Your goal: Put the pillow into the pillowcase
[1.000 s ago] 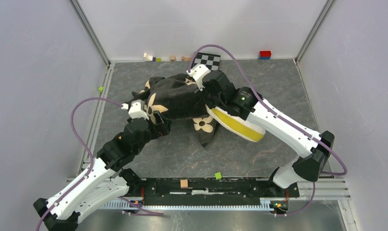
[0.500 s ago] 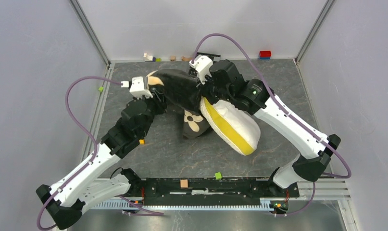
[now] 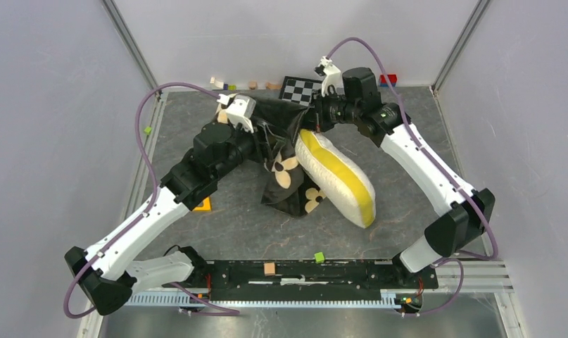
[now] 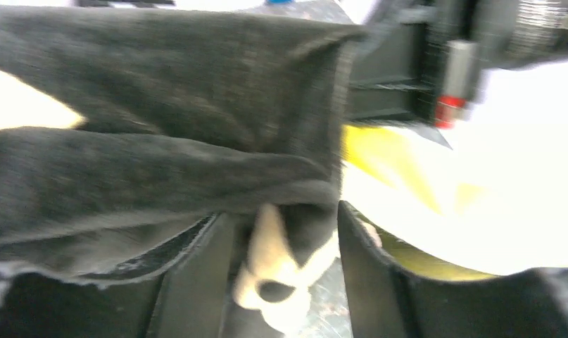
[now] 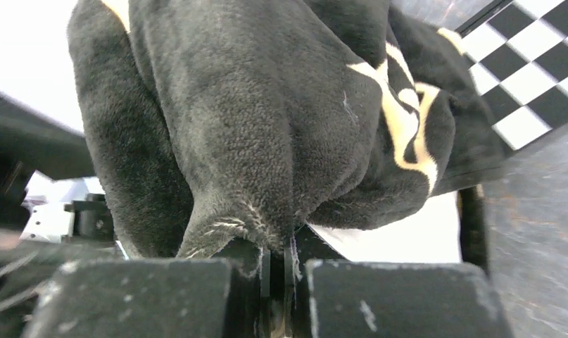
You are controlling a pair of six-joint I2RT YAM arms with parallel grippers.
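Note:
The black plush pillowcase [image 3: 286, 184] with tan flower motifs hangs lifted between my two grippers at the back of the table. My left gripper [image 3: 262, 134] is partly open with the case just in front of its fingers [image 4: 281, 220], a flower motif dangling in the gap. My right gripper [image 3: 311, 117] is shut tight on a fold of the pillowcase [image 5: 253, 105], the fabric pinched at the jaws [image 5: 281, 248]. The cream-white pillow [image 3: 341, 182] with its yellow band lies slanted on the table, its upper end tucked under the raised case between the grippers. The pillow [image 4: 492, 183] shows bright just right of my left fingers.
A black-and-white checkered board [image 3: 299, 88] lies by the back wall behind the case. Small blocks [image 3: 222, 84] line that wall, and a red-blue block [image 3: 388, 79] sits behind the right arm. An orange piece [image 3: 202, 205], a green cube [image 3: 319, 257] and a wooden cube [image 3: 269, 268] lie near the front.
Both arms have risen and swung toward the back wall, pulling the pillowcase up off the table. The left gripper went from wide open to partly open at the case's edge. The pillow tilted and shifted slightly.

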